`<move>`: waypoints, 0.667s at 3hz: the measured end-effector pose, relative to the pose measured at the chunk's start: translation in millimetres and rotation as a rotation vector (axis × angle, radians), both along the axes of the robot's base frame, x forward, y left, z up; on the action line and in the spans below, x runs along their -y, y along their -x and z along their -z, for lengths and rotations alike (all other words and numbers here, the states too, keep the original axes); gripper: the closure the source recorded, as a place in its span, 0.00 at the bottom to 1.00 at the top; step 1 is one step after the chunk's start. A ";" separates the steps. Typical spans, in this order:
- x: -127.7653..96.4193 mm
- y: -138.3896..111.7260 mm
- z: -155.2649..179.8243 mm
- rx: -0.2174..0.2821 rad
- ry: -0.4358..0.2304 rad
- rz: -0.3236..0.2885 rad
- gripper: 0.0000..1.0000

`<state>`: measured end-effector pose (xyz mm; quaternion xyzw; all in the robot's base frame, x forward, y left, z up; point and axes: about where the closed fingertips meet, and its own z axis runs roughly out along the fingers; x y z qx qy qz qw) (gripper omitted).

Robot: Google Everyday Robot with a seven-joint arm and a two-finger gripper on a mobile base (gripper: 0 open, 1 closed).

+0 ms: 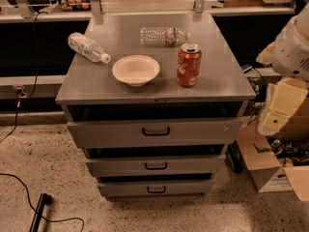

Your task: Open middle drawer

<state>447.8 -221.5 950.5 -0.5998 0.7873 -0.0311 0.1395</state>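
The grey metal cabinet (154, 81) has three stacked drawers. The middle drawer (193, 166) is the mid-sized front, with a small black loop handle (156, 166) at its centre. The wider top drawer (96, 133) is above it and the narrow bottom drawer (120, 189) is below. A dark gap shows above each front. My gripper (277, 108), a cream-coloured part under the white arm (292, 47), hangs at the right edge of the view. It is right of the cabinet at a height above the cabinet top and touches nothing.
On the cabinet top stand a red soda can (188, 64) and a white bowl (136, 70), with two clear plastic bottles (87, 47) (164, 35) lying flat. An open cardboard box (270, 166) sits on the floor to the right. A black cable and tool (38, 211) lie at lower left.
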 end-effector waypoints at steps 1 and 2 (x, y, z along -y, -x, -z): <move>-10.5 10.6 18.5 0.009 -0.008 -0.047 0.00; -3.3 17.3 38.5 0.005 0.001 -0.051 0.00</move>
